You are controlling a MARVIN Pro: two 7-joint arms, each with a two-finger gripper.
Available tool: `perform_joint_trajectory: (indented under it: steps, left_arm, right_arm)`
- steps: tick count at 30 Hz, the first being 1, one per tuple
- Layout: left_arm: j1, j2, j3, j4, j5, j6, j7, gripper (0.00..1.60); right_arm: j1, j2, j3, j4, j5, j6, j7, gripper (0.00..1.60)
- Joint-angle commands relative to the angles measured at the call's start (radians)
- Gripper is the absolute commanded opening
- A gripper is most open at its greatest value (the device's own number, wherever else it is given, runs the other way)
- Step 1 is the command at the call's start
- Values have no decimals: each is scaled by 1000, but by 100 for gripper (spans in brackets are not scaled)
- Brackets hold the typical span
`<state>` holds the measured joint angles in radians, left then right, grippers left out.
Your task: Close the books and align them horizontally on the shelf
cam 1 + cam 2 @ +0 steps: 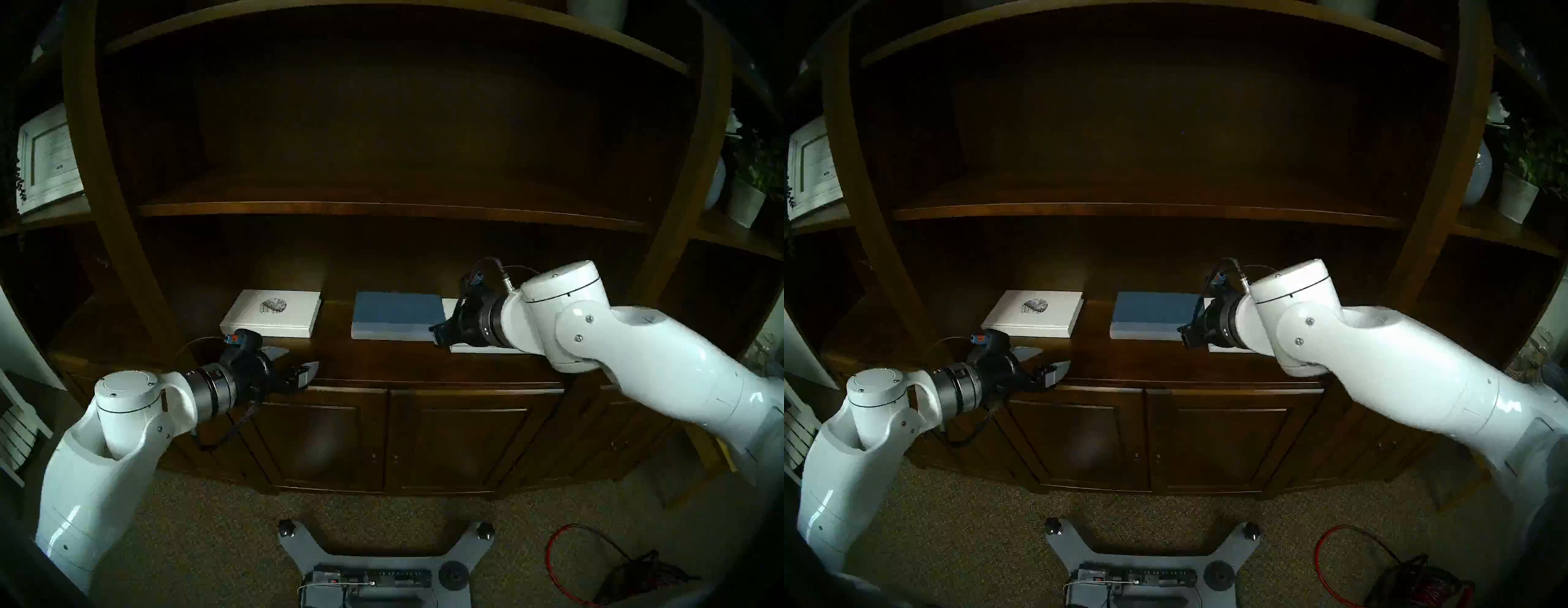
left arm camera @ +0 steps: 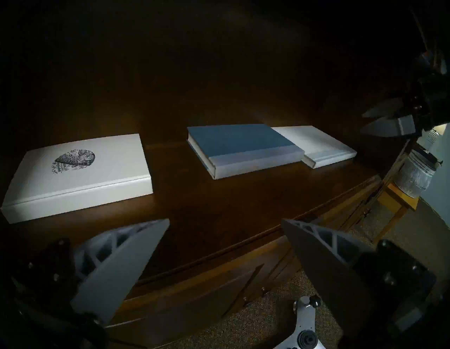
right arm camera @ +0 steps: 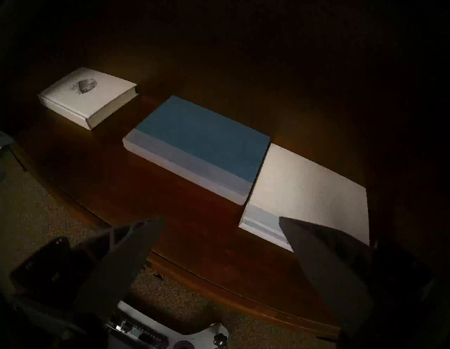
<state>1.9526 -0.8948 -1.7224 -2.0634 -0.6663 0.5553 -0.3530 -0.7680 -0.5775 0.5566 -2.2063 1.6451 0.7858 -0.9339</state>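
Three closed books lie flat in a row on the dark wooden shelf (image 1: pixel 360 365). At the left is the white book with a black oval drawing (image 1: pixel 271 316) (image 2: pixel 78 175) (image 3: pixel 87 96). The blue book (image 1: pixel 396 316) (image 2: pixel 241 146) (image 3: pixel 202 146) sits in the middle. The plain white book (image 1: pixel 479 349) (image 2: pixel 314 143) (image 3: pixel 309 190) touches its right side and is partly hidden by my right arm. My left gripper (image 1: pixel 303 358) (image 2: pixel 226 220) hangs open over the shelf's front edge, just in front of the illustrated book. My right gripper (image 1: pixel 439 335) (image 3: pixel 220 219) is open and empty above the plain white book's front left corner.
A thinner shelf board (image 1: pixel 382 210) runs above the books. Panelled cabinet doors (image 1: pixel 382 437) are below the ledge. A white-framed picture (image 1: pixel 46 161) stands at far left and a potted plant (image 1: pixel 751 187) at far right. My base (image 1: pixel 377 564) and a red cable (image 1: pixel 564 564) lie on the carpet.
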Motion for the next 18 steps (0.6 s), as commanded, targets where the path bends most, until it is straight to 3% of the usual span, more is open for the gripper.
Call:
perform_joint_trajectory:
  steps: [1,8,18]
  left_arm:
    - [-16,2,-9,-16,-1,-6,-1,160]
    - [-16,2,-8,-15,-1,-5,-1,160]
    - [-17,3,-9,-16,-1,-5,-2,160]
  right_arm:
    - [-5,97,30,-117,-13,-19,-4,160]
    - [-15,171,36,-226,-13,-31,-8,160]
    - [-26,261,44,-237,-12,-59,-4,160]
